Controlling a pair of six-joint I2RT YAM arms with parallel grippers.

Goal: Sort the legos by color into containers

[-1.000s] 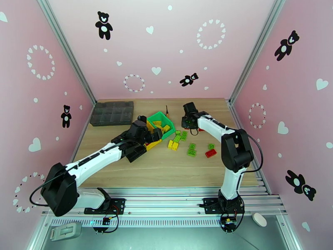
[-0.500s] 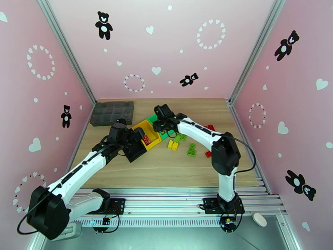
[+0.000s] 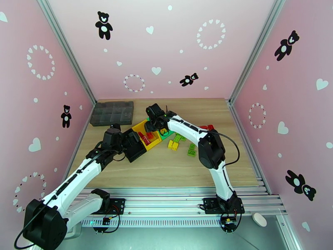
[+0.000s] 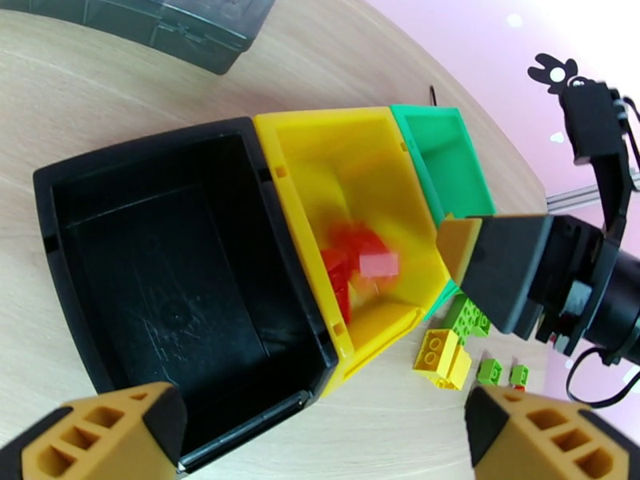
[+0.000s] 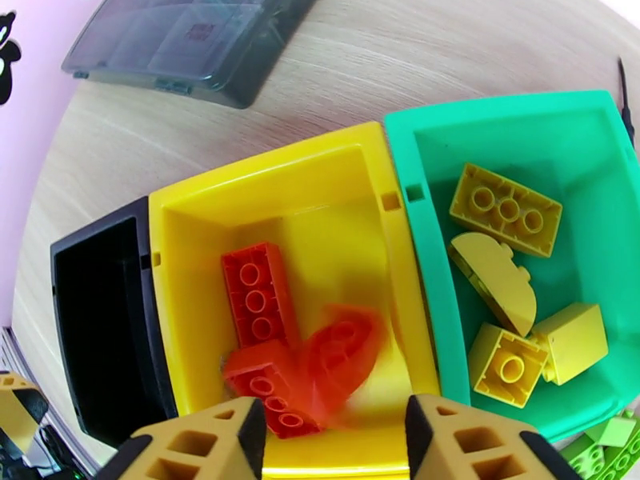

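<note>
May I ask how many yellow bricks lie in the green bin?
4, in the green bin: long brick at back, rounded brick mid-bin, studded cube and smooth cube nearer; more may be hidden.

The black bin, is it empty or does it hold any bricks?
Empty. The black bin shows a bare floor; red bricks lie in the yellow bin.

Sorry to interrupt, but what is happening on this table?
It's a colour-sorting job with two arms. The right arm hangs over the yellow bin, jaws open; red bricks lie inside, one blurred as if dropping. The green bin holds yellow bricks. The black bin looks empty; the left arm hovers by it, jaws open. Green and yellow bricks lie loose on the table.
</note>
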